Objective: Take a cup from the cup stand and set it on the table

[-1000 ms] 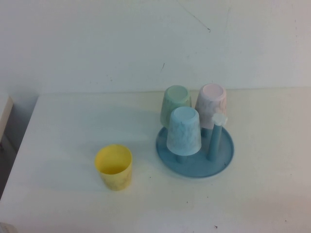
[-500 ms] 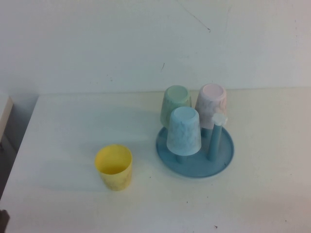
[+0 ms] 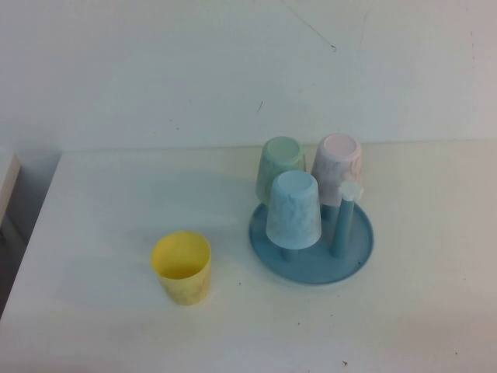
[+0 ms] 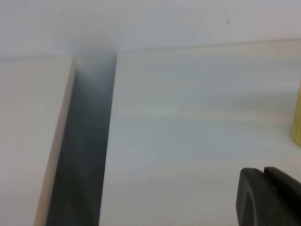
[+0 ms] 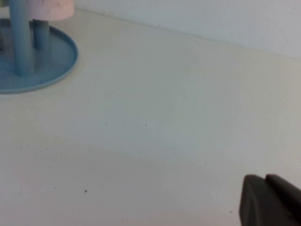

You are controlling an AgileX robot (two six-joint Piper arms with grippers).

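We see the small pale yellow plastic cup (image 3: 182, 266) upright on the white worktop (image 3: 116, 202), apart from the round blue pegged cup stand (image 3: 311, 245). Only the wrist views show the left gripper (image 4: 270, 197) and right gripper (image 5: 270, 200), low over that worktop; their fingers are clenched on nothing.

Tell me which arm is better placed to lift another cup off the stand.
Probably right: the right hand faces the cup stand and pink cup; the left hand sits near the left edge of the table, beside the yellow cup.
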